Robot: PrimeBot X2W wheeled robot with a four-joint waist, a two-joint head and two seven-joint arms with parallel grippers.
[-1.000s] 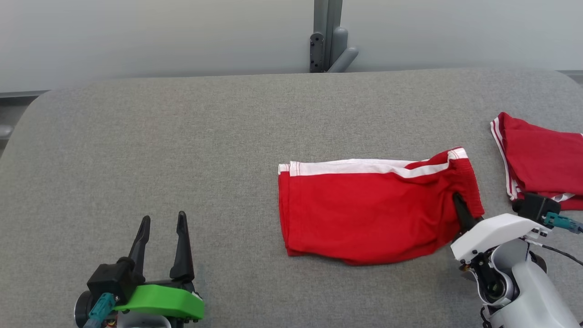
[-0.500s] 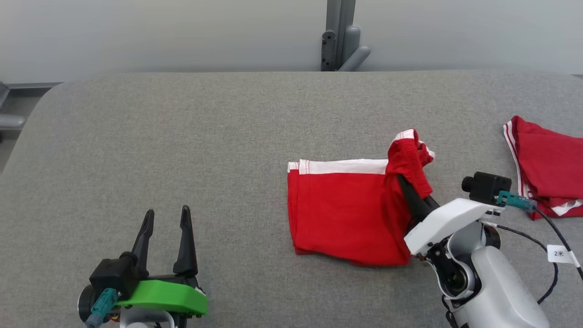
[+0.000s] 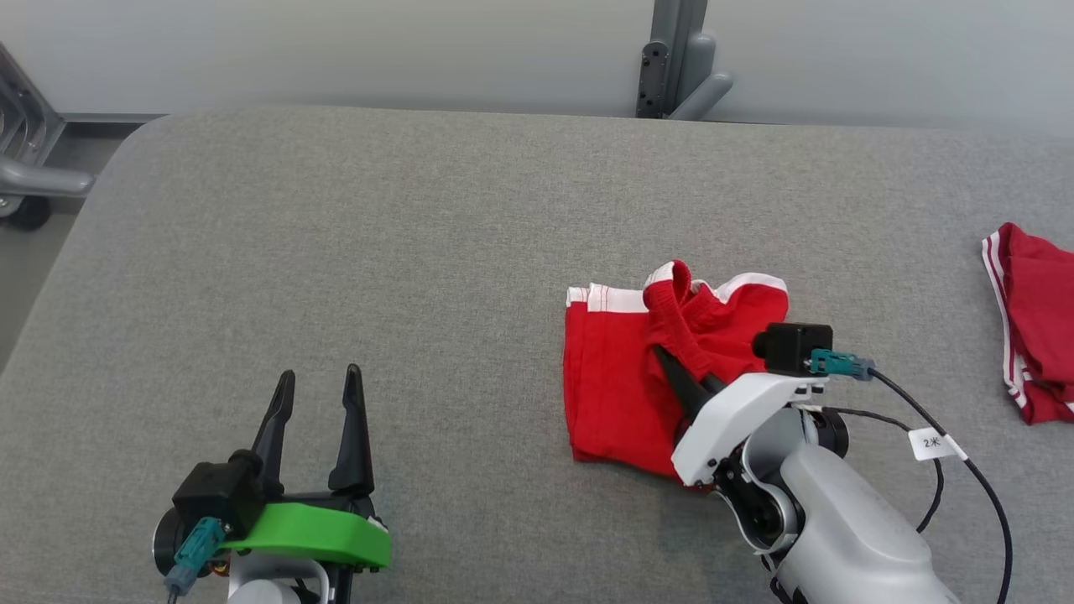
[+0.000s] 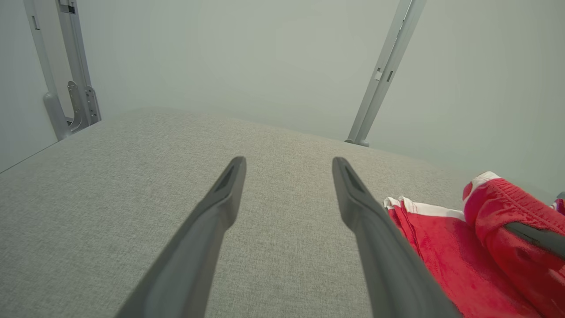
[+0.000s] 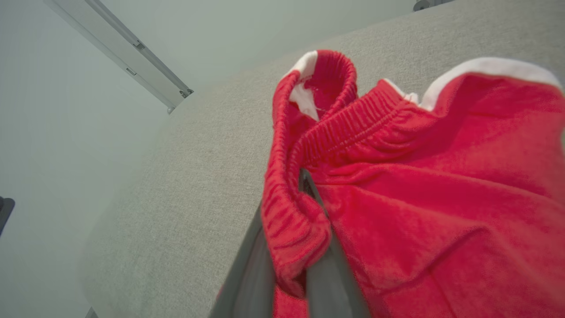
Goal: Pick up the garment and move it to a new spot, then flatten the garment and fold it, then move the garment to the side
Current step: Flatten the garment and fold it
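The garment (image 3: 612,377) is a pair of red shorts with a white side stripe, lying on the grey padded table (image 3: 419,252). My right gripper (image 3: 663,356) is shut on its elastic waistband, which is lifted and drawn over toward the left half of the shorts. In the right wrist view the waistband (image 5: 295,207) is pinched between the two dark fingers. My left gripper (image 3: 319,386) rests open near the front left of the table, well apart from the garment (image 4: 441,247), with nothing between its fingers.
A second red garment with white stripes (image 3: 1036,327) lies at the table's right edge. A grey metal post (image 3: 675,59) stands behind the table's far edge, and a frame leg (image 3: 33,168) stands at the far left. A cable with a white tag (image 3: 931,443) trails from my right wrist.
My right gripper has pulled the waistband end up and leftward, folding the shorts over themselves. The head view has shifted, so the whole scene sits further right. The left arm has stayed put.
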